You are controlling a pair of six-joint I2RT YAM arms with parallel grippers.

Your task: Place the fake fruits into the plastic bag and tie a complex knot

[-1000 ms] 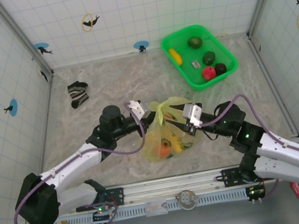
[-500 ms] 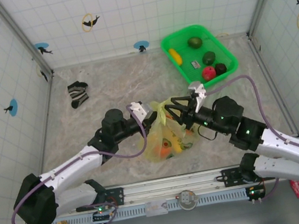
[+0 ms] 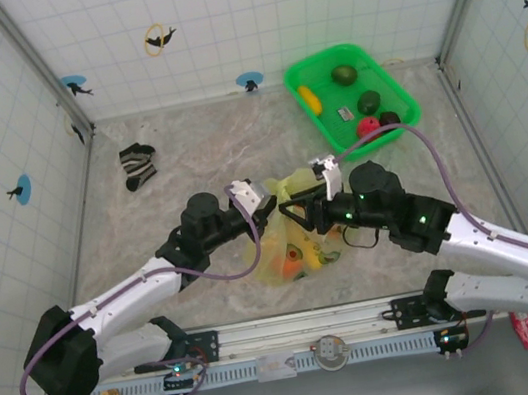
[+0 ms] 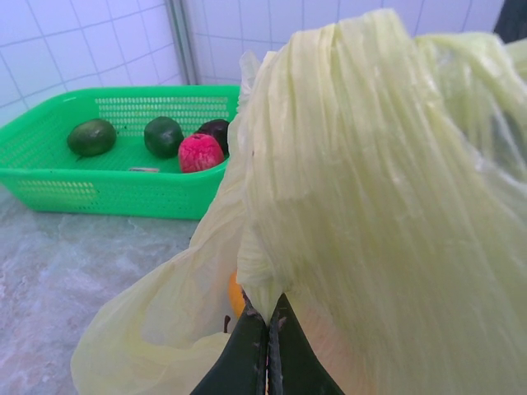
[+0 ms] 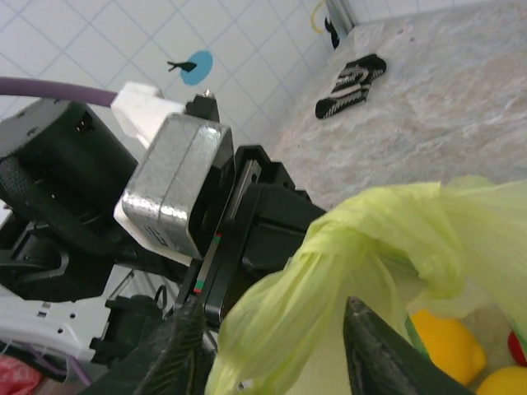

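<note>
1. Tiled walls with dolphin stickers around a marbled table (image 3: pixel 187 160). A striped sock (image 3: pixel 137 165) lies far left, well apart from the work.
2. plastic bag (image 3: pixel 297 243) sits mid-table between the two arms. Orange and yellow fake fruits (image 3: pixel 294 253) show through its wall.
3. Several more fruits, including a red one (image 3: pixel 367 126), sit in the green basket (image 3: pixel 377 143) at far right.
4. left gripper (image 4: pixel 268 317): clamped tight on a gathered handle of the bag, holding it up.
5. right gripper (image 5: pixel 276 313): jaws apart, straddling the other twisted handle. No pinch that I can make out.
6. Step, my read: tying. Handles are bunched at the top and I see no finished knot.
7. Next move, as I judge it: right needs to close on its strand and cross it over the left's strand, while left holds tension.
8. Risk: thin film slips or tears if pulled hard. The basket fruits stay unpacked once the bag is tied.
</note>
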